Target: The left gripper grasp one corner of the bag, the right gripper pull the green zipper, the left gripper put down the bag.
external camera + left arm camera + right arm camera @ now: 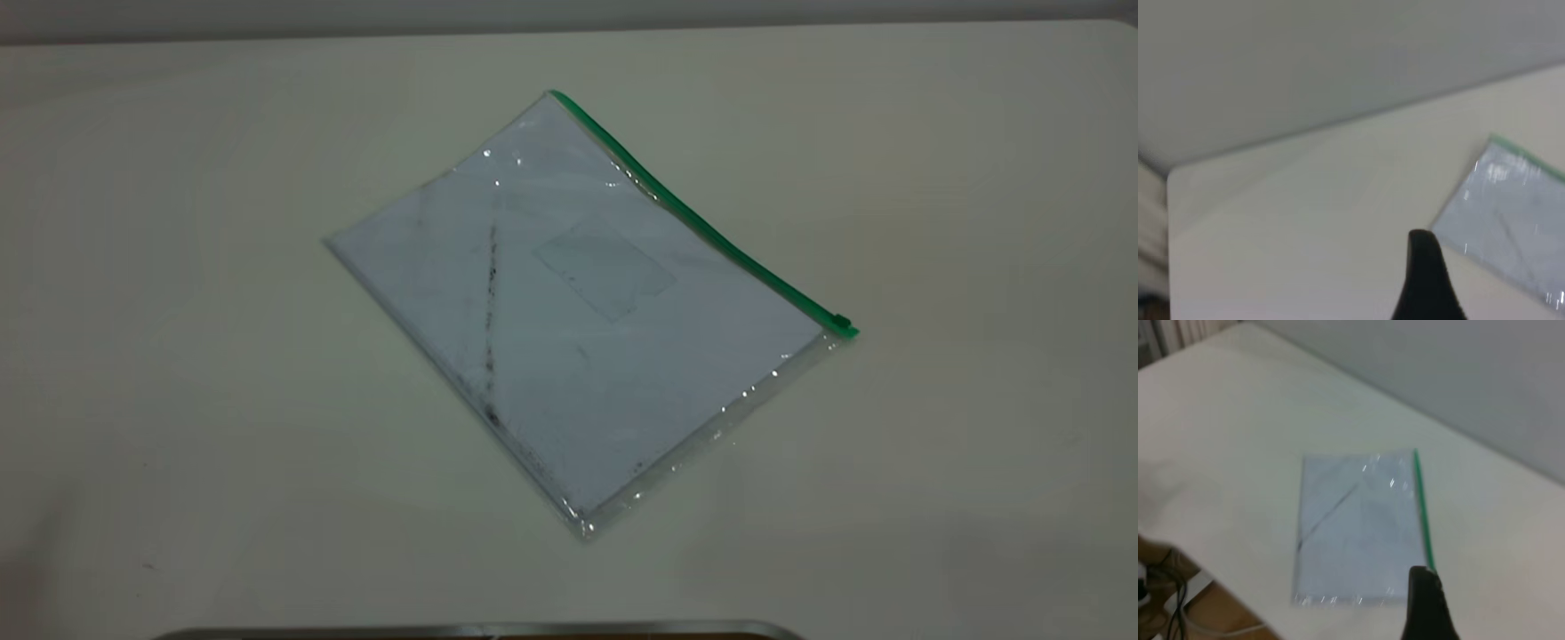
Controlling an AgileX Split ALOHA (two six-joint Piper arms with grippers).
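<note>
Bag [578, 311] lies flat mid-tabletop [178, 400], zipper [702, 218] towards the far right corner, handy for pulling; both grippers hang back, opening impossible to tell.

Cam setup: 1 ext + 2 wrist views.
Ext cam looks steeply down on your table [178, 356], bag [569, 311] centred. Both wrist cams sit high, angled down past a fingertip, fairly far off; all 3 views share the bag and table.
</note>
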